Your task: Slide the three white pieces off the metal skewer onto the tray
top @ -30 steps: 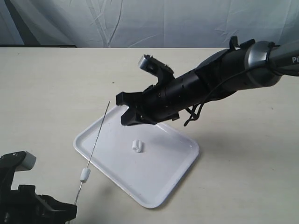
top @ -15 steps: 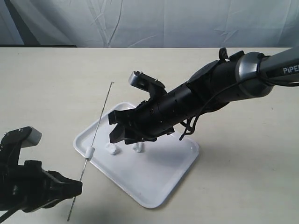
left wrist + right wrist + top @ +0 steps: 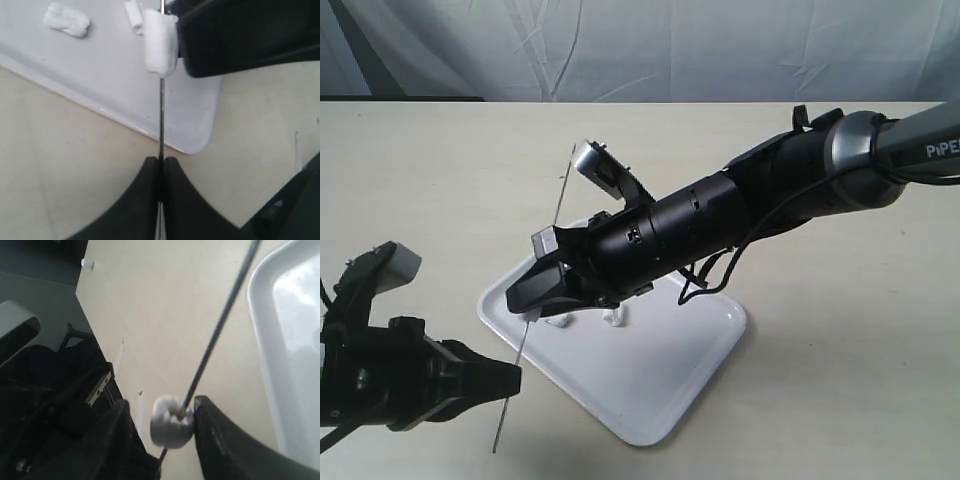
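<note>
Pale creased backdrop (image 3: 670, 50) behind, plain beige bench (image 3: 440, 180) below.

Last white piece (image 3: 160, 42) is on the metal skewer (image 3: 560, 205), partway along the rod and above the near edge of the tray (image 3: 660, 385); the exterior view hides it behind the right arm, but both wrist views show it plainly.

Two white pieces are off and lie on the tray, one (image 3: 560, 321) near the skewer side and one (image 3: 615, 317) just beside it; a second ago only one lay there, so the second has dropped in the meantime.

Skewer stands steeply tilted, with its free tip high over the far bench and its low end past the tray's edge; left fingers (image 3: 145, 180) are pressed together on the rod below the piece and pinch it firmly; the left arm has lifted since a second ago, and the piece now sits higher along the view than it did.

Right fingers (image 3: 220, 440) have swung across from mid-tray to the rod; they are spread, one on each side of the piece; one looks to touch it, the other shows a gap; not clamped.

Reading: two of three done, third now bracketed; next should be a close on the chunk and a pull toward the free tip.

Watch: the piece looks soft and could squash or tear; where it sits leaves little tray beneath it, so a drop could land on the bench.
</note>
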You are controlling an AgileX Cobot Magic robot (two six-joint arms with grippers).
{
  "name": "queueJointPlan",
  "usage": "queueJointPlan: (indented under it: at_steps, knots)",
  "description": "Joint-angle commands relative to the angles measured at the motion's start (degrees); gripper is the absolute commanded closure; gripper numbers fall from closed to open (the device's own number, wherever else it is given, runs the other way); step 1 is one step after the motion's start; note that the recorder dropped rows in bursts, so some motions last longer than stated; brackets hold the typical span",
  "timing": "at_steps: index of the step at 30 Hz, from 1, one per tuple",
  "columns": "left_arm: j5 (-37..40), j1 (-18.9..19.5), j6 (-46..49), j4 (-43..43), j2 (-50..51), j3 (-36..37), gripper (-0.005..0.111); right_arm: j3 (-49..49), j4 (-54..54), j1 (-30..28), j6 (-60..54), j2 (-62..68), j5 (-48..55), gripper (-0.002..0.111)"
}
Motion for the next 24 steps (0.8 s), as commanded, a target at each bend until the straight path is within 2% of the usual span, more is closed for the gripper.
queueJointPlan:
  at_steps: [1, 14, 19, 24]
  knots:
    - [-2.42, -0.31, -0.25, -1.00, 0.12, -1.75, 0.107, 0.26, 1.04, -0.06, -0.83, 0.10, 0.71, 0.069]
    - [1.38, -0.31, -1.45, -0.08, 0.12, -2.28, 0.107, 0.26, 2.21, -0.06, -1.39, 0.10, 0.60, 0.069]
    - [0.78, -0.31, -1.45, -0.08, 0.12, -2.28, 0.107, 0.26, 2.59, -0.06, -1.50, 0.10, 0.05, 0.082]
    - [0.99, -0.31, -1.23, -0.08, 0.12, -2.28, 0.107, 0.26, 2.59, -0.06, -1.50, 0.10, -0.38, 0.082]
